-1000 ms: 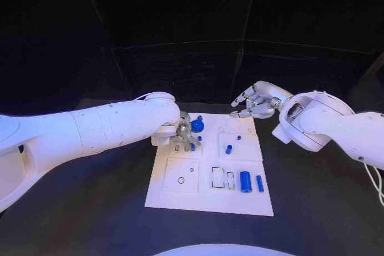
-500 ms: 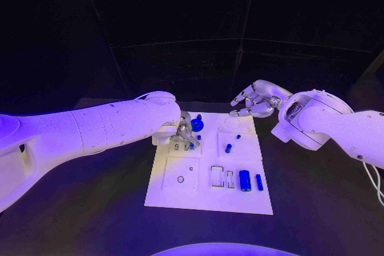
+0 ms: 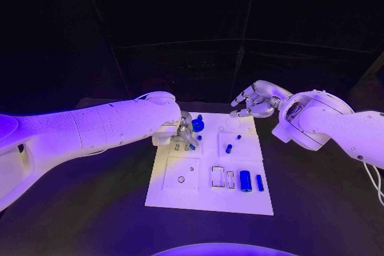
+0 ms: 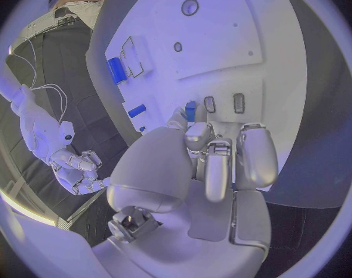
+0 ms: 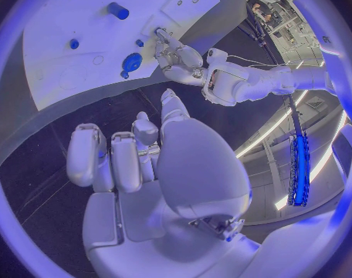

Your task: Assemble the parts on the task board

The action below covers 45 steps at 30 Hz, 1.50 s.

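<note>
Blue parts lie almost as they did a second ago: the left hand (image 3: 184, 135) has stayed low over the board (image 3: 180, 197) at upper left, so the insertion there seems still under way. In the left wrist view a small peg (image 4: 191, 110) sits at its fingertips (image 4: 194, 131), apparently pinched, though the contact is hard to make out. That view also shows two slots (image 4: 224, 104) just beside the peg, which the head view shows too. The right hand (image 3: 257, 103) hovers beyond the board's upper right corner, holding nothing, fingers loosely curled. A large cylinder (image 3: 244, 180) waits at lower right.
</note>
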Available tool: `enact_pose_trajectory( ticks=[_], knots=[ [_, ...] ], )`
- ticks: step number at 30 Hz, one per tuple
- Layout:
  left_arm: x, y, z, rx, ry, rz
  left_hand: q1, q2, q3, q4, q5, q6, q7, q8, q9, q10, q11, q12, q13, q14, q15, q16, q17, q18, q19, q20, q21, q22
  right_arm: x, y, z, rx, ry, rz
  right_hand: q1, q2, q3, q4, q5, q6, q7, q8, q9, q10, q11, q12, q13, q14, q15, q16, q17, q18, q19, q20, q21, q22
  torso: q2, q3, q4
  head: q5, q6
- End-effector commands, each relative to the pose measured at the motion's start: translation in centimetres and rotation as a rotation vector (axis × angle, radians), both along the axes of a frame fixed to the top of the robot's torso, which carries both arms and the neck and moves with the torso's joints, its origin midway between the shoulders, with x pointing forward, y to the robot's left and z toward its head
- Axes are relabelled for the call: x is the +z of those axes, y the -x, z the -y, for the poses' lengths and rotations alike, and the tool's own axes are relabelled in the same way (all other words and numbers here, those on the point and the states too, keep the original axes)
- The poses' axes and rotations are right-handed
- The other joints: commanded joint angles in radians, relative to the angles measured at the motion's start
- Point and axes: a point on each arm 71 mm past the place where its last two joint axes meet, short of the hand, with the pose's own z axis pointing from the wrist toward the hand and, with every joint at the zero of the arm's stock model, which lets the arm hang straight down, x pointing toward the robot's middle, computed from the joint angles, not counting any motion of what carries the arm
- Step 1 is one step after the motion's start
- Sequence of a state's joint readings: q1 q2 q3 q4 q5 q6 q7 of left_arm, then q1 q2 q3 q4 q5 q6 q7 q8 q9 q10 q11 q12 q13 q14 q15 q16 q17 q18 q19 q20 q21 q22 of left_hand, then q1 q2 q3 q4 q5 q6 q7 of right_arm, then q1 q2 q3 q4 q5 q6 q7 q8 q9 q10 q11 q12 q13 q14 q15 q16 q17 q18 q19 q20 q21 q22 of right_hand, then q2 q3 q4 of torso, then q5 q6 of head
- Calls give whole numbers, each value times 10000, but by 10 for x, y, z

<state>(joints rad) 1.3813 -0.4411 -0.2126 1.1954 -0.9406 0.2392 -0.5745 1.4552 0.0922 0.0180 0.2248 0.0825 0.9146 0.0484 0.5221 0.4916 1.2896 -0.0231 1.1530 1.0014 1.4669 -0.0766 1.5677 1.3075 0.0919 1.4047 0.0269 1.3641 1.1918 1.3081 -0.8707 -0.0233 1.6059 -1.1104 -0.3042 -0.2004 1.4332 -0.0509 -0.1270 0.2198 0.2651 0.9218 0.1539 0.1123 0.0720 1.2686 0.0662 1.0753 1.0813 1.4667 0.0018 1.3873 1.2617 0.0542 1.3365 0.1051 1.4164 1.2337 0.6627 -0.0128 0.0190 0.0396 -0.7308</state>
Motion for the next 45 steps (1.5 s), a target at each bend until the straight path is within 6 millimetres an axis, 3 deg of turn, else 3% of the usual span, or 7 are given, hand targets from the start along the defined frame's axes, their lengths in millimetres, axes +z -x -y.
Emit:
enact_pose_trajectory(
  ticks=[1,3,7,15,21,29,45],
  knots=[
    [-2,2,0,-14,213,-48,116,-178,1230,-793,104,26,53,-102,0,-79,21,-100,-40,1038,-47,31,2633,-143,-62,16,-7,15,1,0,-1,70,32,33,15,117,-65,16,62,-12,2,55,-11,87,-3,26,8,390,-97,0,8,199,-67,-2,-53,11,5,-4,2,4,1],
    [-1,2,-1,36,341,54,155,-381,1846,-921,220,39,101,-156,25,-61,32,-130,-49,1038,-37,31,2633,-142,-65,24,-9,25,1,0,0,64,33,35,15,117,-65,16,62,-12,2,55,-11,87,-3,26,8,390,-97,0,8,199,-67,-2,-53,11,9,-4,6,3,4],
    [1,4,-6,349,810,281,-773,-1452,4442,-1120,416,112,177,-83,369,111,116,-123,-29,1038,46,31,2633,-134,-40,51,19,126,1,-1,1,22,38,43,21,121,-74,22,78,-12,3,58,-11,87,-4,24,3,390,-97,-4,4,201,-74,-2,-60,0,8,8,31,14,3],
    [4,12,-18,1296,1862,352,-1660,-1991,6197,-1646,461,90,147,180,842,217,59,-65,22,1038,1,31,2633,-150,-34,82,7,173,1,-2,5,-64,45,71,6,127,-109,56,91,-31,9,55,-14,75,2,13,-13,390,-96,-13,-7,201,-72,-2,-63,-1,7,8,18,92,-2],
    [5,18,-29,1824,2148,604,-1829,-2079,6507,-1813,458,81,111,256,967,241,57,-50,37,1038,-6,31,2633,-151,-27,79,7,192,1,-3,7,-122,59,78,6,127,-109,56,91,-31,9,55,-14,75,2,13,-13,390,-96,-13,-7,201,-72,-2,-63,-1,-2,3,40,121,-25],
    [0,21,-40,2251,2062,1012,-1975,-2136,6704,-1905,452,70,103,326,1067,301,49,23,115,1038,-14,31,2633,-163,7,71,40,260,1,-4,10,-189,73,82,6,127,-109,56,91,-31,9,55,-14,75,2,13,-13,390,-96,-13,-7,201,-72,-2,-63,-1,-18,33,161,81,-65],
    [-17,24,-37,2384,1928,1039,-2085,-2151,6833,-1933,448,55,93,377,1135,336,40,75,163,1038,-21,31,2633,-166,20,64,49,284,1,-4,11,-216,63,113,1,142,-129,83,100,-42,11,54,-16,31,5,-52,-79,383,-94,-36,-41,207,-91,-1,-80,-30,-2,35,135,71,-158]
  ],
)
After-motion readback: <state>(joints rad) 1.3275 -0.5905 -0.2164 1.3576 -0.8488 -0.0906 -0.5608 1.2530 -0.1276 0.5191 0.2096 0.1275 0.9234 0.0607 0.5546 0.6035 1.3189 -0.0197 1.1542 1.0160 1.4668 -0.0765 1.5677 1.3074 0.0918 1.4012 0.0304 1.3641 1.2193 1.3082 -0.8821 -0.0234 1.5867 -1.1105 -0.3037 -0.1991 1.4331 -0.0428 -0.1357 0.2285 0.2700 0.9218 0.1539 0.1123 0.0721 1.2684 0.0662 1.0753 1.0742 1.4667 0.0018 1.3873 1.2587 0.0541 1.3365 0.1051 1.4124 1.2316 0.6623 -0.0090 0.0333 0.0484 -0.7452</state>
